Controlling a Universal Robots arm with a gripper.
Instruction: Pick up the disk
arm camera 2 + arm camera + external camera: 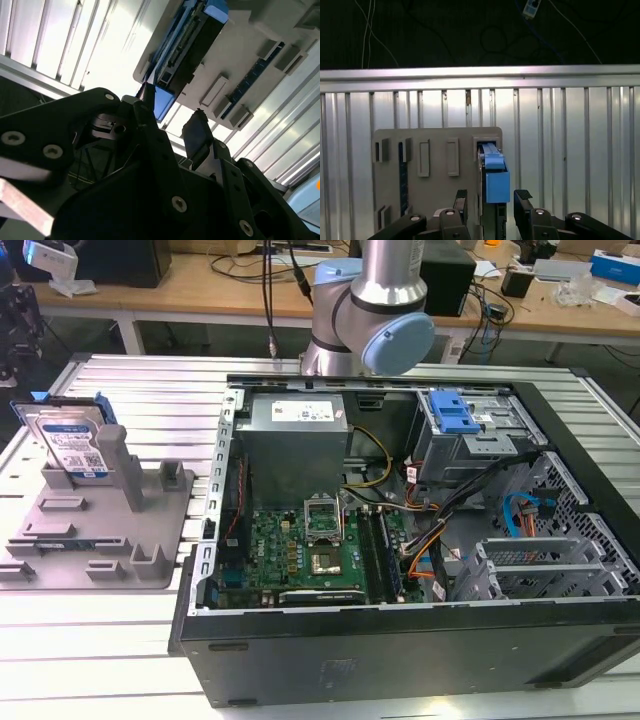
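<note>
Gripper (pixel 492 199), fingers (pixel 461 201) apart, over one disk (pixel 496 172) in one grey holder (pixel 435 150)

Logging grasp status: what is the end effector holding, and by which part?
Nothing. The end effector is open and clear of the disk, which stands in the holder.
</note>
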